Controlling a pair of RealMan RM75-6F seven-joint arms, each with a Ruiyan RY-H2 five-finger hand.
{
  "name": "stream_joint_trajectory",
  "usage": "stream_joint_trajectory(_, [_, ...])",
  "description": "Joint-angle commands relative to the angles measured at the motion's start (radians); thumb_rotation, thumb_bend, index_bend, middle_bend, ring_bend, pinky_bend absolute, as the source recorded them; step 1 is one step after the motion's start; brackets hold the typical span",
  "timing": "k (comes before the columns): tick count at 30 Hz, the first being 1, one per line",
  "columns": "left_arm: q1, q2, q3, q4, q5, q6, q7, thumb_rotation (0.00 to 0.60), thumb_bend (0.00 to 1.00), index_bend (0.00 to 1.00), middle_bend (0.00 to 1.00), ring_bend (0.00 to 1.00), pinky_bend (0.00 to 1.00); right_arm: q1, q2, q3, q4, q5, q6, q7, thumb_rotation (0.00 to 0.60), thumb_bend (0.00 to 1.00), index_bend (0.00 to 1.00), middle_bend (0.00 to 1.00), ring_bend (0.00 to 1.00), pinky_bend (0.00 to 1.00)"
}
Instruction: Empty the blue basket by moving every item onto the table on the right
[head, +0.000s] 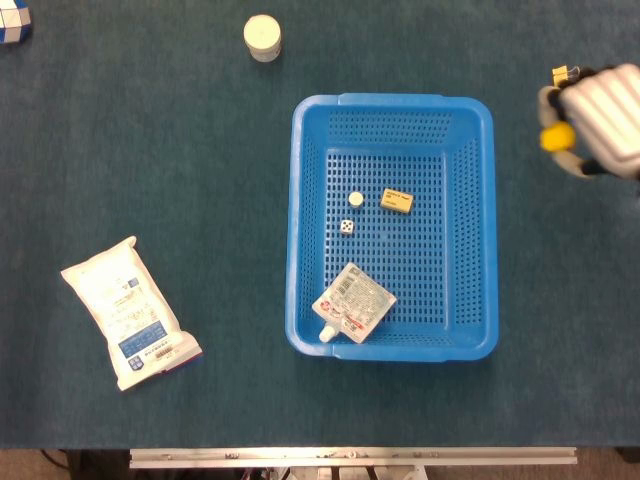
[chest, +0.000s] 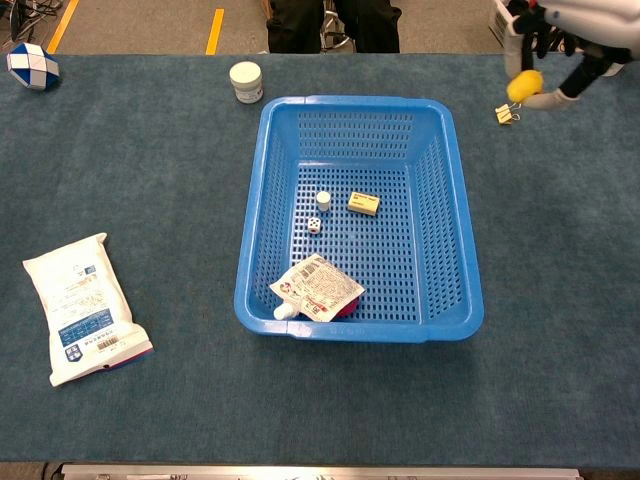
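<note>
Already clear of the blue basket (head: 391, 108), the right hand (head: 598, 120) hangs over the table (chest: 560, 230) on the right, its fingers curled around a small yellow ball (head: 556, 137), which shows between thumb and fingers in both views. It carries the ball high and well away from the basket rim, presumably so that it can come down on open cloth beside the yellow binder clip (head: 566, 75), which lies just under the hand in the chest view. The left hand is not in view.

Inside the basket at least five things remain: a small yellow eraser-like block (head: 397, 200), a white die (head: 346, 227), a small white cap (head: 355, 199), a printed spout pouch (head: 353, 303) lying flat near the front wall and a dark red thing partly under it. So the emptying looks barely begun. Off to the left, outside the task, lie a white snack packet (head: 128, 312), a white jar (head: 262, 36) and a blue-and-white puzzle ball (chest: 30, 65).
</note>
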Motion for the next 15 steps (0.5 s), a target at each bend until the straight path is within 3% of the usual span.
stream_joint_trajectory(1, [-0.007, -0.003, 0.014, -0.008, 0.022, -0.016, 0.01, 0.6, 0.3, 0.39, 0.28, 0.26, 0.15, -0.088, 0.048, -0.049, 0.026, -0.078, 0.011, 0.097, 0.6, 0.25, 0.57, 0.55, 0.41, 0.47])
stream_joint_trajectory(7, [-0.018, -0.014, 0.022, -0.016, 0.036, -0.034, 0.022, 0.6, 0.3, 0.39, 0.28, 0.26, 0.15, -0.166, 0.041, -0.082, 0.113, -0.163, 0.011, 0.177, 0.6, 0.25, 0.57, 0.55, 0.41, 0.47])
stream_joint_trajectory(15, [-0.023, -0.025, 0.027, -0.027, 0.044, -0.038, 0.036, 0.6, 0.3, 0.39, 0.28, 0.26, 0.15, -0.201, -0.092, -0.095, 0.263, -0.199, -0.033, 0.175, 0.6, 0.25, 0.57, 0.54, 0.41, 0.47])
